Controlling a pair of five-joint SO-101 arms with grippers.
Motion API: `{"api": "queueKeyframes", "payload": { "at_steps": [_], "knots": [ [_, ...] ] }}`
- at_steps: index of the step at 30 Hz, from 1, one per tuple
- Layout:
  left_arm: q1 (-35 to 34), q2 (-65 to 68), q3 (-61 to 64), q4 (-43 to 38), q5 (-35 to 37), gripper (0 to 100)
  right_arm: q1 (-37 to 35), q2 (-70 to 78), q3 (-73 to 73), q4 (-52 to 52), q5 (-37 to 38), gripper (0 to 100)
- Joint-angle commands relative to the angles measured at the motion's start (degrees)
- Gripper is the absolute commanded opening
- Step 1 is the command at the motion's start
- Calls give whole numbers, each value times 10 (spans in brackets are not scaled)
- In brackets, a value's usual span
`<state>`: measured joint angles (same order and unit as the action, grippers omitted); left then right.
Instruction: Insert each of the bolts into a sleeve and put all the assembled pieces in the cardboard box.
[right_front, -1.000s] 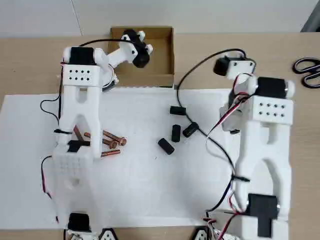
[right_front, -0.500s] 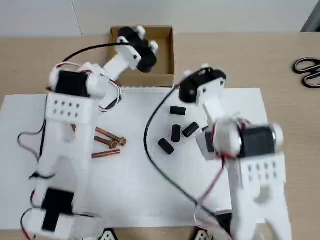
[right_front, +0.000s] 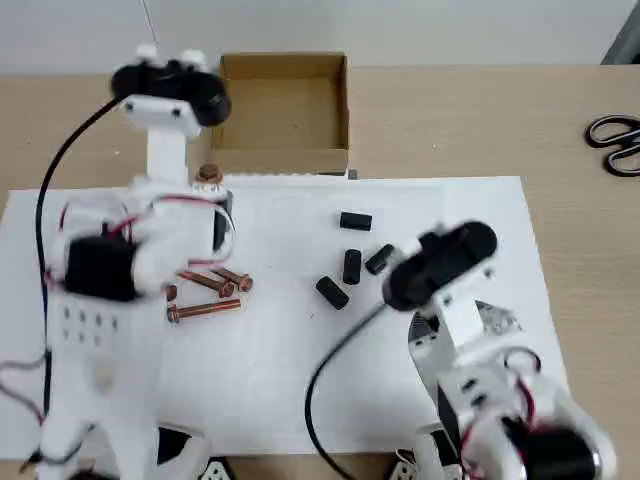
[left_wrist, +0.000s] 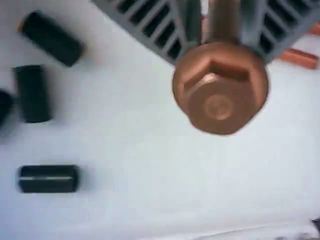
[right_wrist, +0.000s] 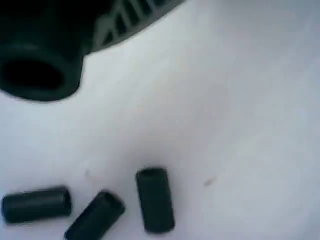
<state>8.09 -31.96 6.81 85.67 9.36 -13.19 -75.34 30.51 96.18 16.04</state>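
Note:
My left gripper is shut on a copper bolt, whose hexagonal head faces the wrist camera. From above, that bolt is at the paper's far left edge, just left of the cardboard box. My right gripper is shut on a black sleeve, its open bore towards the camera, above the paper. Several loose sleeves lie mid-paper. Several more bolts lie on the paper's left side, partly under the left arm.
White paper covers the table in front of the box. Scissors lie on the bare wood at the far right. Black cables trail from both arms over the paper.
The left arm's wrist has swung left, away from over the box. The right arm's wrist has come from the back right to the front, just right of the loose sleeves.

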Motion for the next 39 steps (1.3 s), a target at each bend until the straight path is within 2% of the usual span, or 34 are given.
{"api": "queueKeyframes", "payload": {
  "at_steps": [1,4,9,16,20,27,31,39],
  "knots": [
    [33,-103,90,-55,62,6,0,-82,33,-51,-7,4],
    [56,-191,187,-122,108,6,0,-141,86,-73,-18,4],
    [75,-344,354,-258,171,6,0,-196,161,-130,-96,4],
    [74,-525,551,-400,210,6,-4,-248,271,-246,-148,4],
    [75,-593,611,-414,219,6,-25,-276,330,-279,-149,4],
    [76,-641,651,-416,244,6,-133,-287,393,-309,-148,4],
    [125,-644,652,-404,257,6,-158,-285,433,-371,-142,4],
    [200,-644,651,-402,256,6,-194,-286,490,-427,-41,4]
  ]
}}
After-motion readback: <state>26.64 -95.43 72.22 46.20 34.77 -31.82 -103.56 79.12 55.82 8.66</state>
